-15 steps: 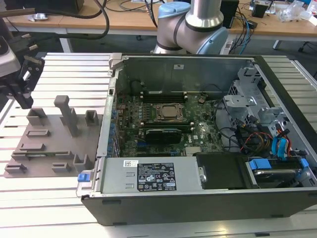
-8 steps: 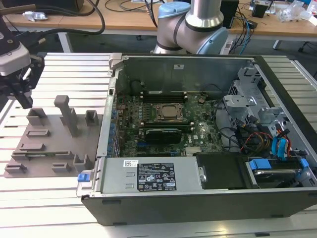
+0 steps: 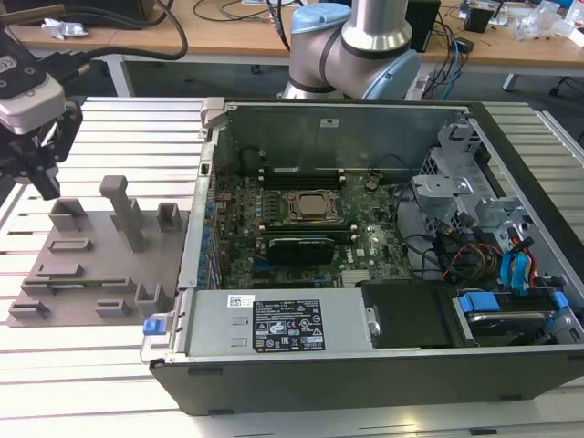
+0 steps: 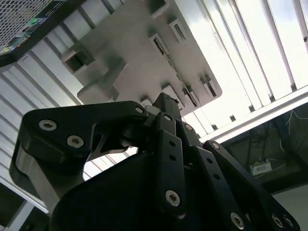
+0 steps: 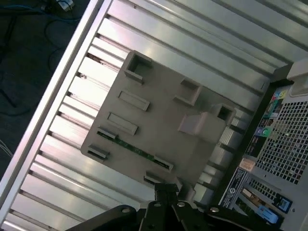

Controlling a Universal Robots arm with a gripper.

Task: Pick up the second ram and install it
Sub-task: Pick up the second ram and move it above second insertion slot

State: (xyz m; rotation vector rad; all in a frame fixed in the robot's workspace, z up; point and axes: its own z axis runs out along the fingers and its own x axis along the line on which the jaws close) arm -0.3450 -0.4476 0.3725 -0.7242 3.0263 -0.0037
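The second ram (image 5: pixel 134 149) is a thin green strip standing on its edge in the slotted holders of the grey fixture plate (image 5: pixel 159 120), held between two dark end clips. In the exterior view it shows as a thin line (image 3: pixel 73 286) near the plate's front edge. My gripper (image 3: pixel 44 182) hangs above the table at the exterior view's far left, higher than the plate and off its far left corner. Its black fingers meet at the tip in both wrist views (image 5: pixel 166 188) (image 4: pixel 163 101), shut with nothing between them. It is well apart from the ram.
An open computer case (image 3: pixel 365 365) stands at the exterior view's right of the fixture plate (image 3: pixel 100 265), with the motherboard's CPU socket (image 3: pixel 310 207) and black slot rails (image 3: pixel 301 173) inside. Grey posts (image 3: pixel 123 210) rise from the plate. The table is ribbed aluminium (image 3: pixel 82 383).
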